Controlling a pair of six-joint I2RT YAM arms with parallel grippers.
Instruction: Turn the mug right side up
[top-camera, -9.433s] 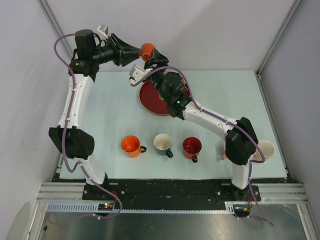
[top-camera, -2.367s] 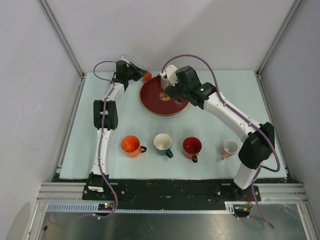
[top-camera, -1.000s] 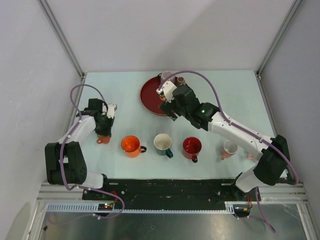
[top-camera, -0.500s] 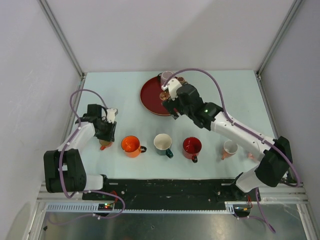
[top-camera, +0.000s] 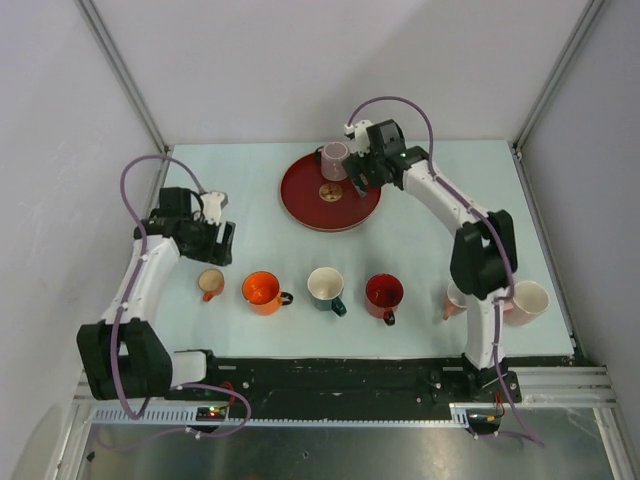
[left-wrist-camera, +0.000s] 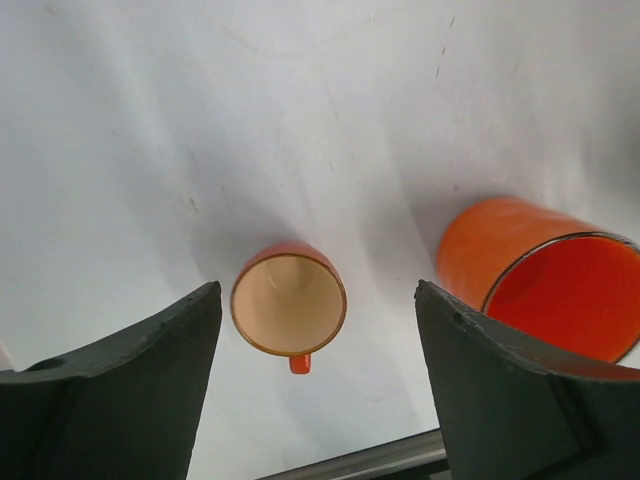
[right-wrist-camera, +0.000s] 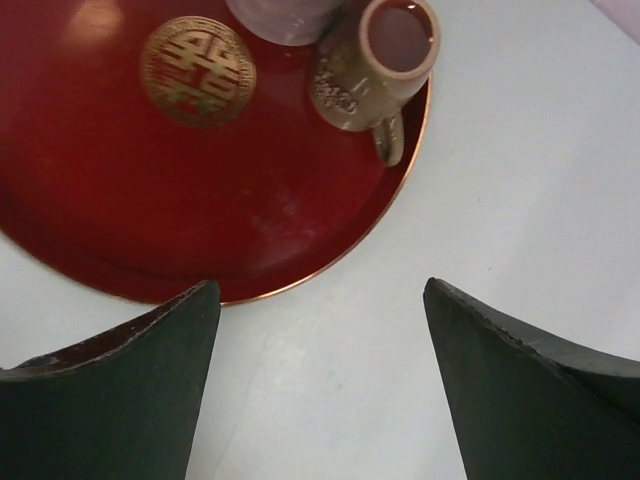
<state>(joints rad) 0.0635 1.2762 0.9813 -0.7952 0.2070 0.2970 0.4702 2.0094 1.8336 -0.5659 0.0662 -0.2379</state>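
Orange, small mug stood mouth-up at lower left of the top view, at the left end of the mug row. Left gripper sat just above it in frame, right gripper over the red tray at upper centre.

Left wrist view: fingers spread wide, the small mug between them untouched, larger orange mug at right.

Right wrist view: jaws spread, empty, brown mug on the tray at top.

Judged: this mug was done; the tray mugs possibly remained.
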